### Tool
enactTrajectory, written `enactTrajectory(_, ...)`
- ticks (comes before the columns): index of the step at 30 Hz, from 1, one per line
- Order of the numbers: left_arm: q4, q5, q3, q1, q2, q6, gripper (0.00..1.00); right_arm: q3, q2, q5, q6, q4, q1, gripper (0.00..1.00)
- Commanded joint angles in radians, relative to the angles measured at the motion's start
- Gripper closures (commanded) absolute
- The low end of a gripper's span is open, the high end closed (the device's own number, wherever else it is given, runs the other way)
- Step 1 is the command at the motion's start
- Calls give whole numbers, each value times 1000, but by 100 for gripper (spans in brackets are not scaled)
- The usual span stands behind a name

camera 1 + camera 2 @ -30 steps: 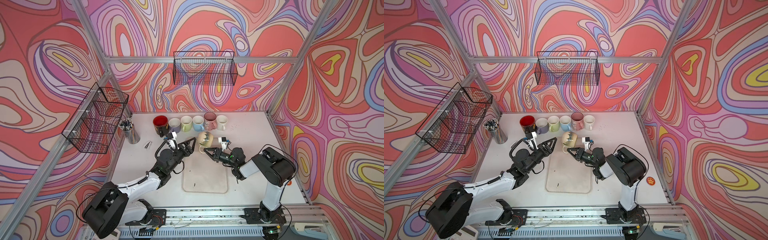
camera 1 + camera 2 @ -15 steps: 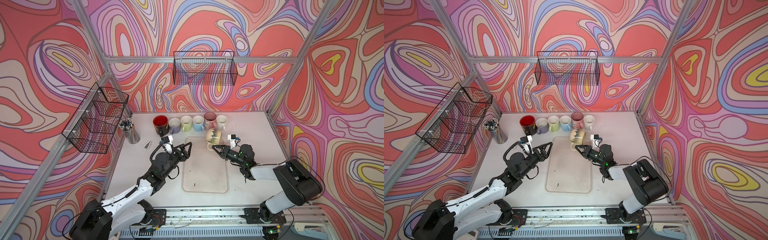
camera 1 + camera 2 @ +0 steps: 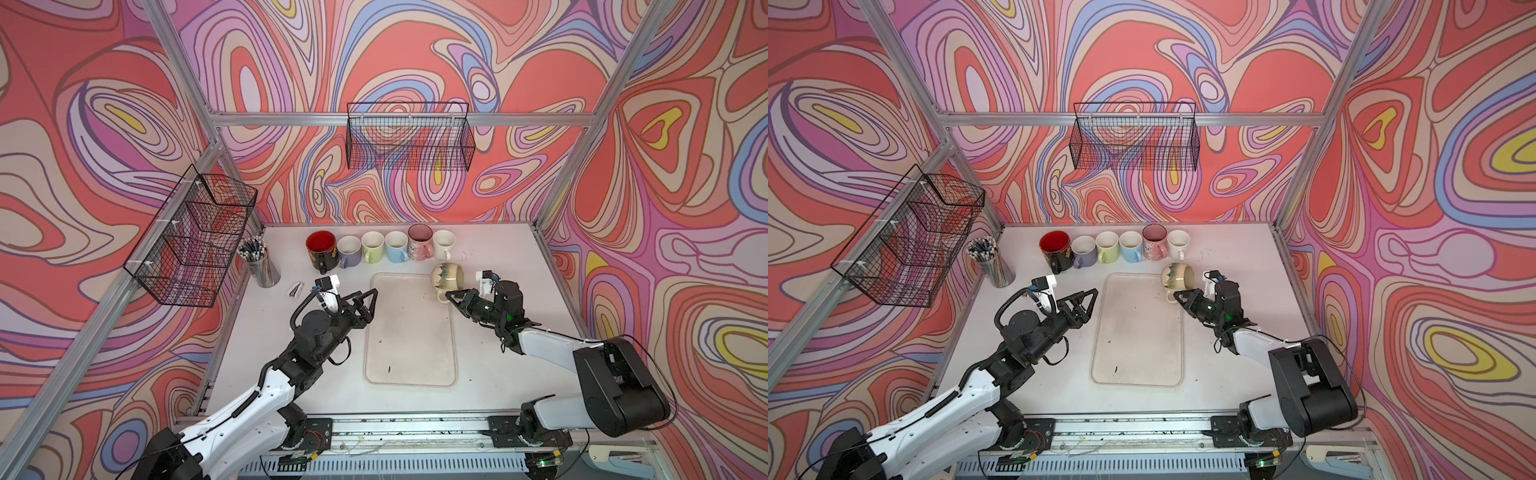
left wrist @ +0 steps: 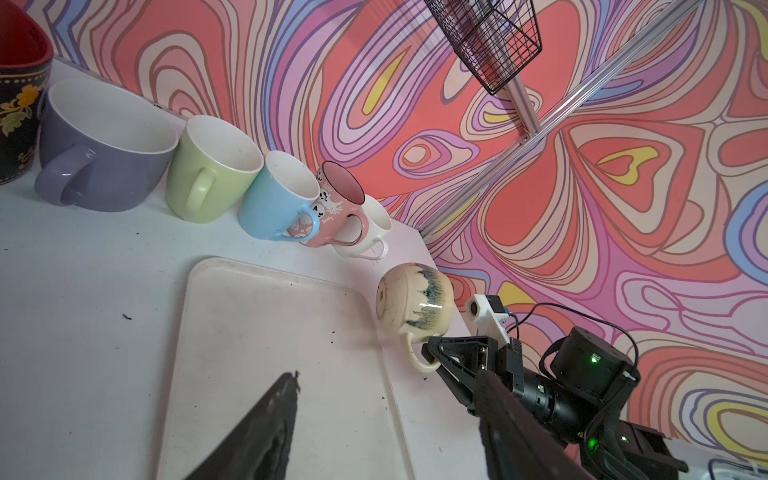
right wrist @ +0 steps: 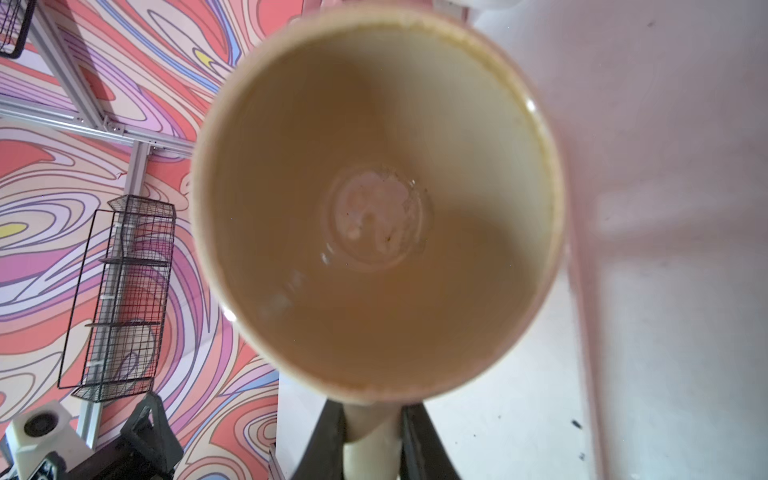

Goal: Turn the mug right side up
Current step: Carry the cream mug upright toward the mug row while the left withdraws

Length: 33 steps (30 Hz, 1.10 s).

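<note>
While mug (image 3: 446,277) is tipped on its side at tray's (image 3: 409,365) far right corner, right fingers (image 5: 417,440) clamp its handle (image 4: 415,360); left fingers (image 4: 257,432) spread, empty, at tray's left edge.

Tray (image 3: 409,332): flat before me, only dark specks on it.
Mug row (image 3: 372,245): six upright, behind the tray.
Pen cup (image 3: 261,266): left of the row.

L arm (image 3: 266,395): stretched fwd, forearm angled up to wrist.
L gripper (image 3: 371,305): jaws wide apart, tips pointing fwd.
R arm (image 3: 548,345): reaching fwd and inward, low.
R gripper (image 3: 449,296): jaws near-closed, pinching mug (image 3: 446,277) handle.
</note>
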Motion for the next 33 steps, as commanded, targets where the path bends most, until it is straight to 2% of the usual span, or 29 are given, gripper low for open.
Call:
enactTrajectory(1, -51, -16, -25, -2, -30, 16, 30, 37, -33, -35, -47, 39, -36, 100)
enactTrajectory(10, -108, -28, -53, -2, -95, 18, 30, 77, 20, -74, -68, -22, -129, 100)
enactTrajectory(19, -147, -33, -60, -3, -128, 30, 30, 116, 9, -92, -83, -62, -220, 100)
enactTrajectory(25, -226, -29, -34, -2, -150, 21, 29, 217, 24, -62, -183, -227, -277, 100)
enactTrajectory(33, -384, -29, 48, -2, -201, 46, 25, 357, 109, 36, -316, -348, -282, 100)
